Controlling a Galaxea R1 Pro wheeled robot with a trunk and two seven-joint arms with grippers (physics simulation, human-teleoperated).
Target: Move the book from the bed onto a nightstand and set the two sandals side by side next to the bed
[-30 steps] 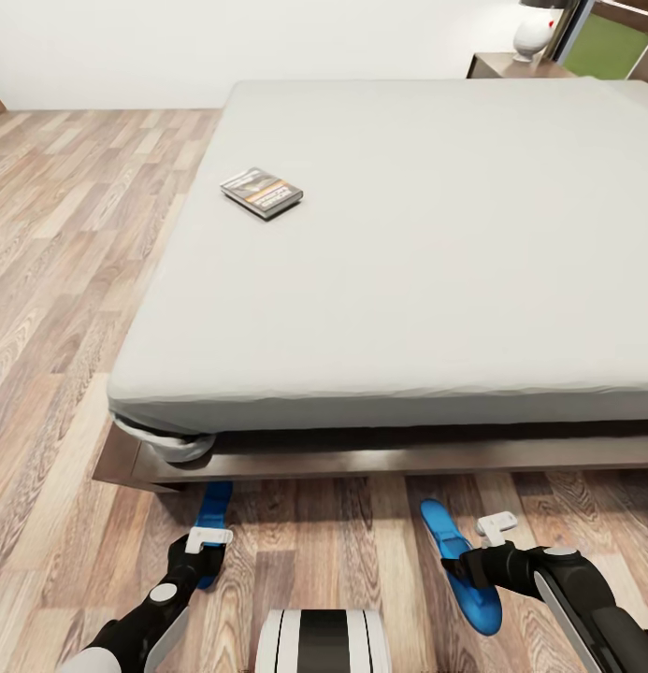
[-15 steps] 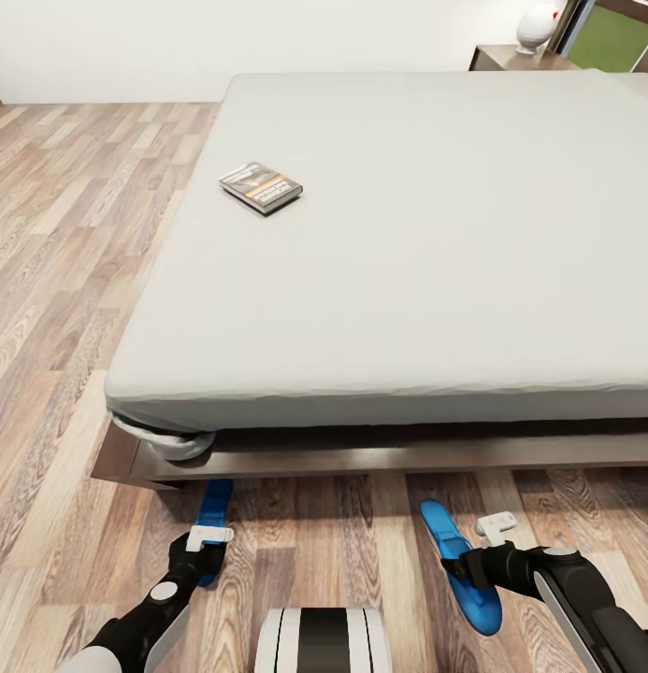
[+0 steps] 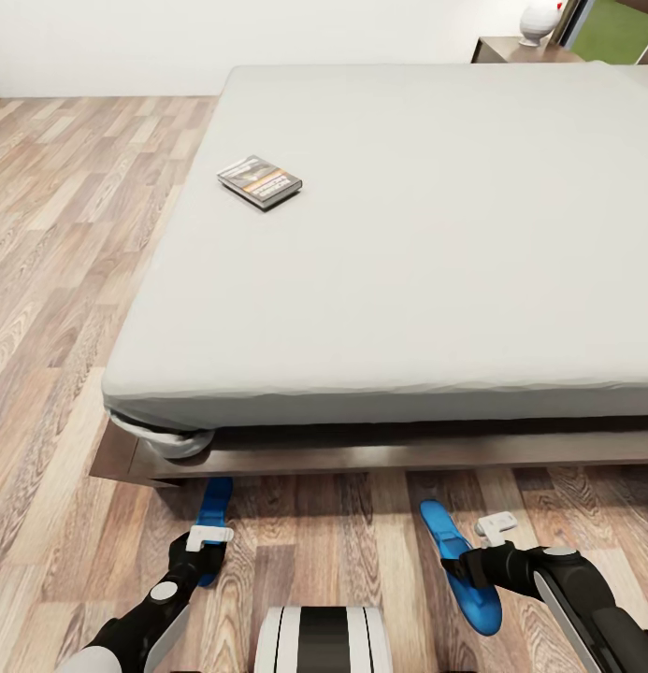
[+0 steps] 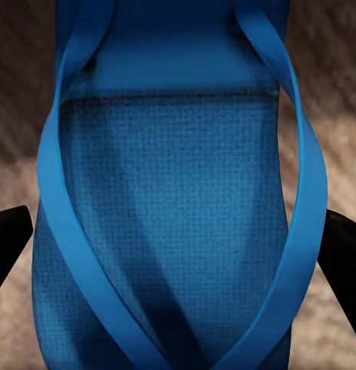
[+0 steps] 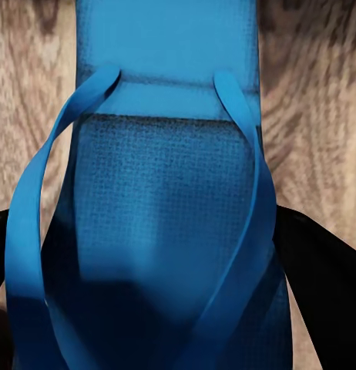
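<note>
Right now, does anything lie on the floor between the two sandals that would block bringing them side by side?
Nothing visible does. The left sandal and the right sandal lie apart on bare wood floor in front of the bed, each straddled by a gripper's fingers.

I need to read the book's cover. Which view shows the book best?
The head view: the book lies flat on the bed, cover up, with its orange band visible. The wrist views look at a blue sandal each over the floor, so they don't help with it.
</note>
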